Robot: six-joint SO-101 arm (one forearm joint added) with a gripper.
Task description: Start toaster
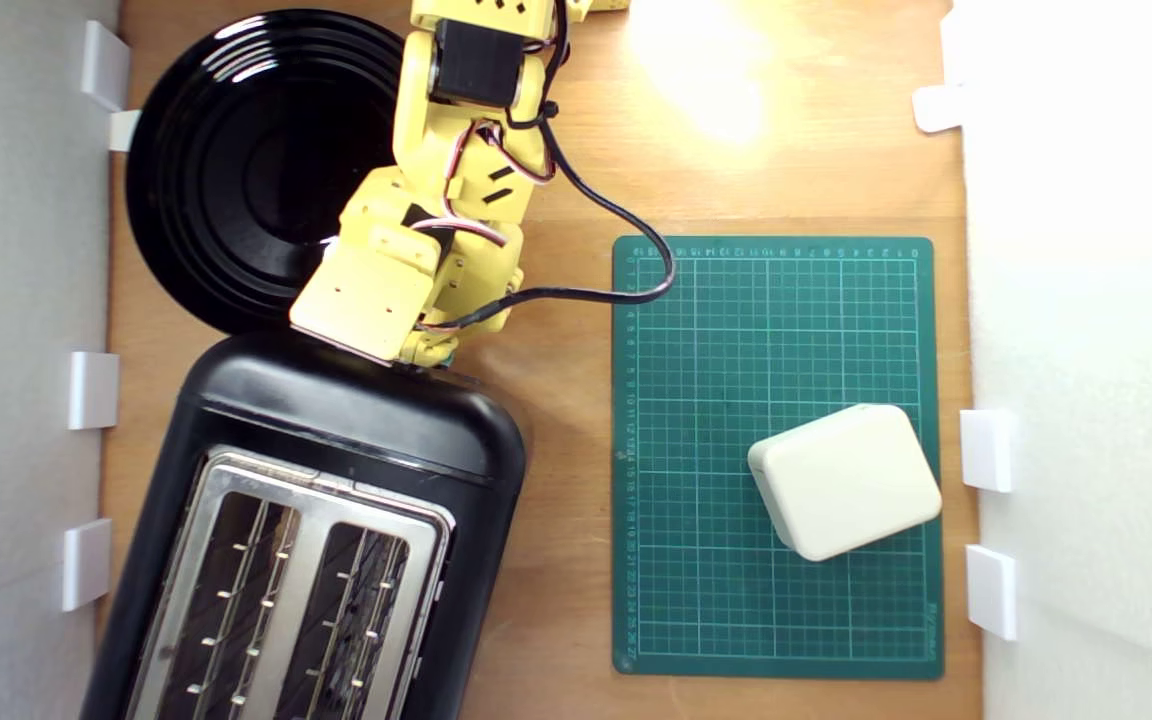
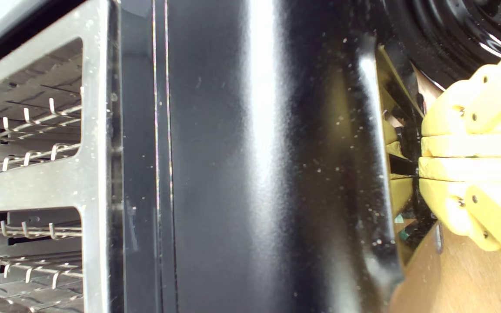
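This looks like a small robotics test station made up as a mock kitchen, not a real home kitchen. A light wooden bench (image 1: 556,420) is fenced by plain white foam-like walls (image 1: 1096,300) held upright in small white plastic clips (image 1: 988,450). A dark green gridded cutting mat (image 1: 726,330), a maker's or hobbyist's item, lies on it. Kitchen props sit alongside: a glossy black two-slot toaster with a silver metal top (image 1: 336,420) and a round glossy black plate (image 1: 246,160). A yellow 3D-printed robot arm with exposed wiring (image 1: 466,150) reaches over them.
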